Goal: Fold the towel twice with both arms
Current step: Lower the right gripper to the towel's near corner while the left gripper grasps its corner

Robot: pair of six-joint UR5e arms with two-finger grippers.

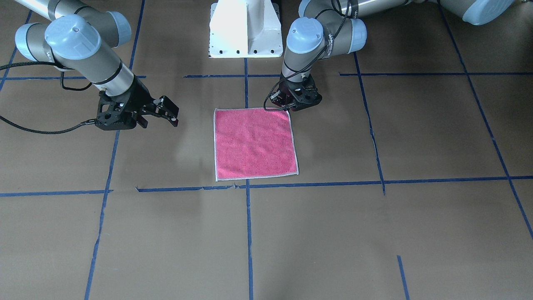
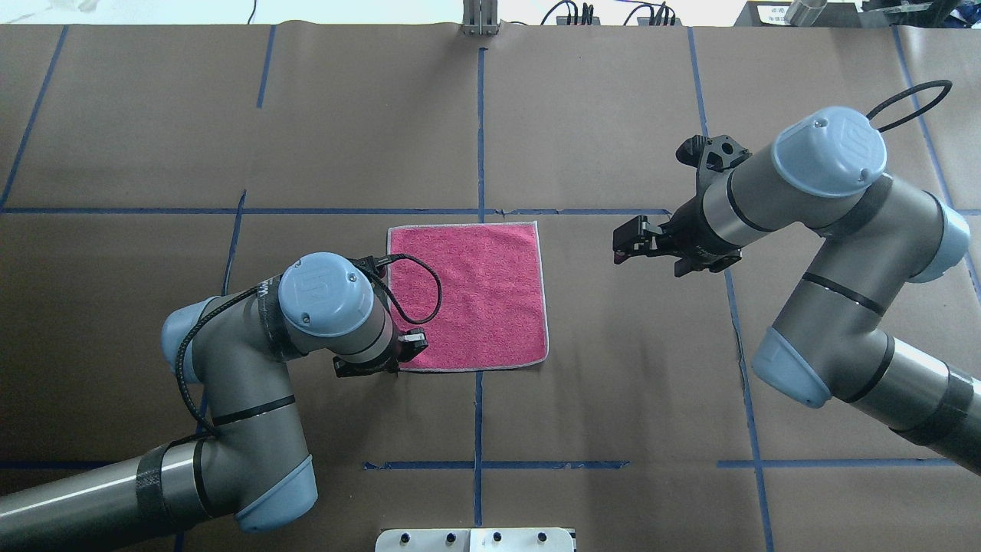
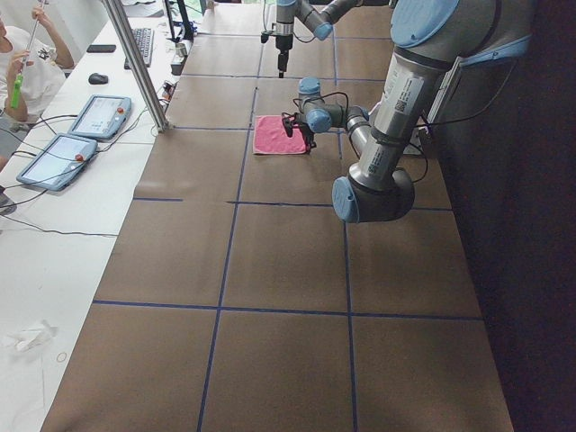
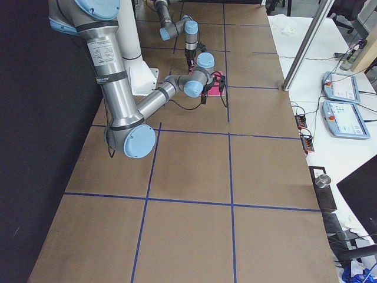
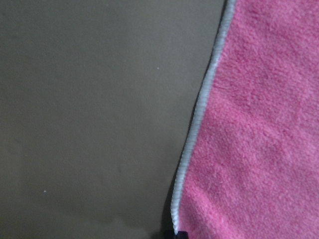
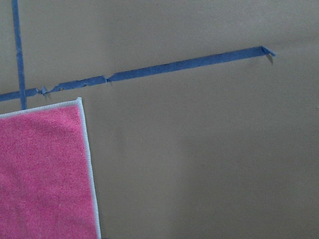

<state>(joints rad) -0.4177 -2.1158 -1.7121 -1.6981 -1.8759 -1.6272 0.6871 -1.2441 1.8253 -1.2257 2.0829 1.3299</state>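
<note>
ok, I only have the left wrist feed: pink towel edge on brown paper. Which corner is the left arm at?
Observer: The left gripper is at the towel's corner nearest the robot, on its left side.
Operator: Any fold yet?
Observer: No. It lies flat in one layer, pink face up.
Operator: Right arm?
Observer: The right gripper hangs off to the towel's right, clear of it, jaws open.

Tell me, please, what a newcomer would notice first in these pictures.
The pink-red towel lies flat and unfolded in the middle of the brown table. The left gripper points down at one of its corners on the robot's side. The right gripper hangs open off to the side, apart from the towel.
</note>
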